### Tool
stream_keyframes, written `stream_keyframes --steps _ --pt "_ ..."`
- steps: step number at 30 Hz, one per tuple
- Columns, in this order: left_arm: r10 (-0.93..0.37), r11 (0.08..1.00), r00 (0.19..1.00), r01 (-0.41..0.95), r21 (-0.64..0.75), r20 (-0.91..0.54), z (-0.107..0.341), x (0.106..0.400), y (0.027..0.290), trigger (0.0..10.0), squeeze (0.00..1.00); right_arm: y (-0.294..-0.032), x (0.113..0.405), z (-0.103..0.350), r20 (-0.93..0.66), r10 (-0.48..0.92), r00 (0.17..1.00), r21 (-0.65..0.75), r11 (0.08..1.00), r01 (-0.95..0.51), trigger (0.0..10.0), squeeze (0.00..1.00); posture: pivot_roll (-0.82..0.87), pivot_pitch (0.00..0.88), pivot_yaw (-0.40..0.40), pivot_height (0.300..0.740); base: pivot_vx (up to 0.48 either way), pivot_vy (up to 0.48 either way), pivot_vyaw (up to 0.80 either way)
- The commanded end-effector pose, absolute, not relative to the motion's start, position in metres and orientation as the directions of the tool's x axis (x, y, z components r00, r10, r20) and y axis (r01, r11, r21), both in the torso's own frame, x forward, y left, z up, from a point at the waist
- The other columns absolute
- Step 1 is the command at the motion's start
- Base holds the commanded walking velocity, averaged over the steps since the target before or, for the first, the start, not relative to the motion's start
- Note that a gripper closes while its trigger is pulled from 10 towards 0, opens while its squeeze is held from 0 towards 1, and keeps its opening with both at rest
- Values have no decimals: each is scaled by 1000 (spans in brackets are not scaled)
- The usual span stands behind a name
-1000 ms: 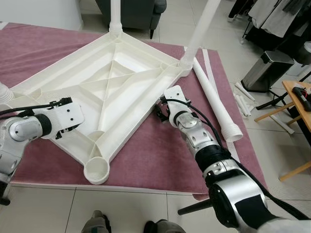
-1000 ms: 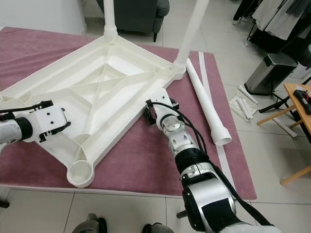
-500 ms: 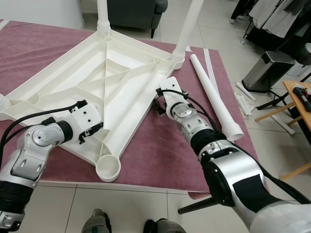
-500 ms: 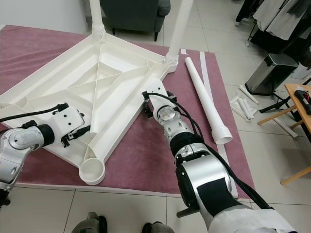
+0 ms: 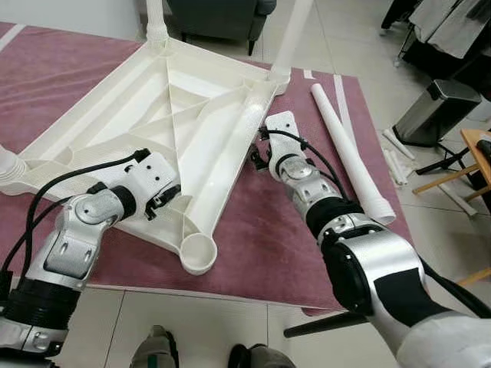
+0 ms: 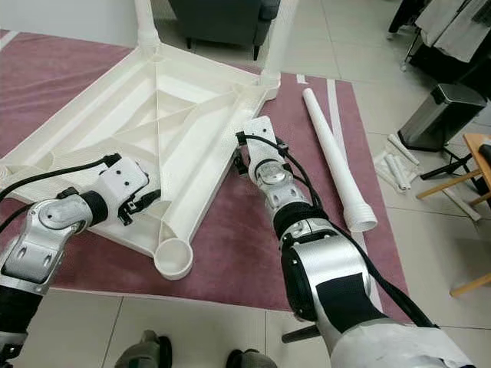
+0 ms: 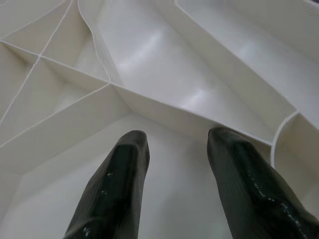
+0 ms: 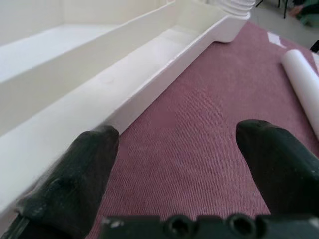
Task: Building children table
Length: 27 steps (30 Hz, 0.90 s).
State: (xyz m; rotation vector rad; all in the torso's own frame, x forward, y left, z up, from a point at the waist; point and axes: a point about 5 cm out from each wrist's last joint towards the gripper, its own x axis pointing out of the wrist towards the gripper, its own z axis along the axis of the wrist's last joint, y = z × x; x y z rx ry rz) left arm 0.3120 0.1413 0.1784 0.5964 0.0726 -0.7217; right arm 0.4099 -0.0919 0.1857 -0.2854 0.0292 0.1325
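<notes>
Nearest, at 6 o'clock of the upturned table top (image 5: 165,100), the empty leg socket (image 5: 198,254) faces up at the corner closest to the robot, likely the one still waiting for a leg. At 8 o'clock the left gripper (image 5: 161,201) is inside the near-left rim next to that socket; in its wrist view the black fingers (image 7: 117,191) are parted over the ribbed underside with nothing between them, so it reads as bracing or positioning, not gripping. At 3 o'clock the right gripper (image 6: 239,161) is beside the right-hand rim, fingers (image 8: 79,172) spread wide, one pad against the white edge, the other over the maroon mat (image 5: 261,230), holding nothing. My read: both arms are steadying or nudging the slab so the open socket stays reachable. The top lies underside up on the mat so the sockets are accessible. Further out at 2 o'clock the loose leg (image 5: 349,149) lies on the mat, well apart from the right gripper, threaded collar toward the robot. Far end, 12 and 1 o'clock: two legs already stand upright in their corner sockets (image 5: 157,23) (image 5: 290,34).
</notes>
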Motion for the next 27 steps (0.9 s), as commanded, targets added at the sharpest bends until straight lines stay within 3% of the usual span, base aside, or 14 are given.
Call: stream_keyframes --steps 1,5,7,12,14,15,18,20,23,24,25,27 --pt "-666 573 727 641 511 -166 196 317 118 10000 0 -74 411 212 95 201 975 -287 944 -166 10000 0 281 116 -84 740 0 0 0" --pt "-610 592 778 575 564 -152 204 322 134 10000 0 -84 410 208 116 192 975 -312 938 -148 10000 0 274 111 -82 740 0 0 0" --pt "-590 574 793 543 613 -150 215 317 158 10000 0 -97 404 199 153 193 969 -309 941 -139 10000 0 263 103 -81 740 0 0 0" --pt "-622 527 764 571 630 -172 228 301 178 10000 0 -117 387 181 202 205 958 -277 950 -145 10000 0 248 91 -79 740 0 0 0" --pt "-705 429 666 674 601 -244 229 281 178 10000 0 -136 358 165 211 195 958 -238 961 -143 10000 0 227 79 -74 740 0 0 0" --pt "-705 429 666 674 601 -244 229 281 178 10000 0 -136 358 165 211 195 958 -238 961 -143 10000 0 227 79 -74 740 0 0 0" --pt "-770 306 541 778 548 -338 222 266 174 10000 0 -144 338 158 216 165 962 -206 971 -120 10000 0 209 68 -66 740 0 0 0" --pt "-770 306 541 778 548 -338 222 266 174 10000 0 -144 338 158 216 165 962 -206 971 -120 10000 0 209 68 -66 740 0 0 0" --pt "-795 146 395 862 485 -461 207 257 174 10000 0 -141 315 150 223 166 961 -196 973 -122 10000 0 187 55 -59 740 0 0 0" --pt "-795 146 395 862 485 -461 207 257 174 10000 0 -141 315 150 223 166 961 -196 973 -122 10000 0 187 55 -59 740 0 0 0" --pt "-797 50 309 890 453 -519 199 258 171 10000 0 -138 304 150 235 177 956 -204 970 -129 10000 0 176 49 -56 740 0 0 0" --pt "-798 11 270 900 435 -538 196 259 168 10000 0 -138 302 151 239 177 955 -201 971 -129 10000 0 170 46 -54 740 0 0 0"
